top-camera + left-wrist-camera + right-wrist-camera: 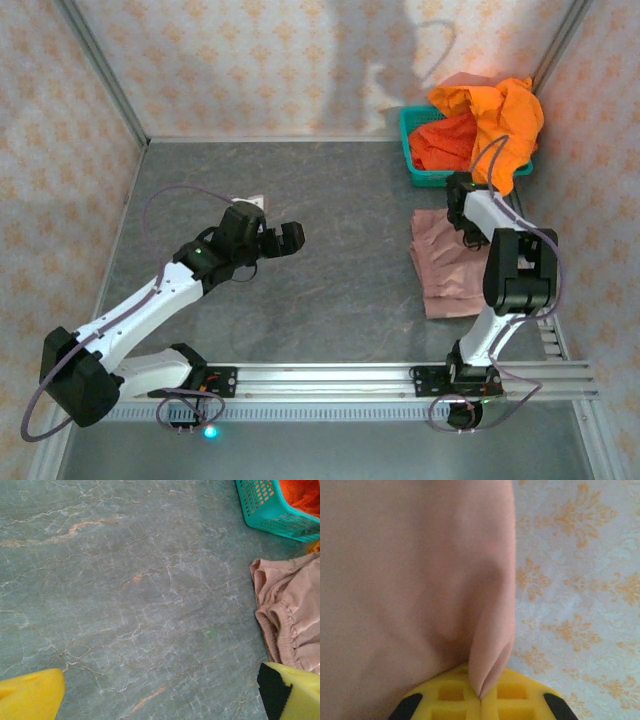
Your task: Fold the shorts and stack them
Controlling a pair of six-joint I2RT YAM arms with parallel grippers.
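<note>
The desk [340, 220] is a grey, marble-veined slab with pale and rust-coloured cracks running across it. On its right side the pink shorts [440, 280] lie spread but rumpled, their gathered waistband turned toward the middle. Just behind them, in the far right corner, stands a teal plastic basket [410, 150].

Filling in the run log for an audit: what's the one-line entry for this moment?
left jaws: open over table | right jaws: shut on pink shorts | orange shorts: heaped in teal basket
</note>
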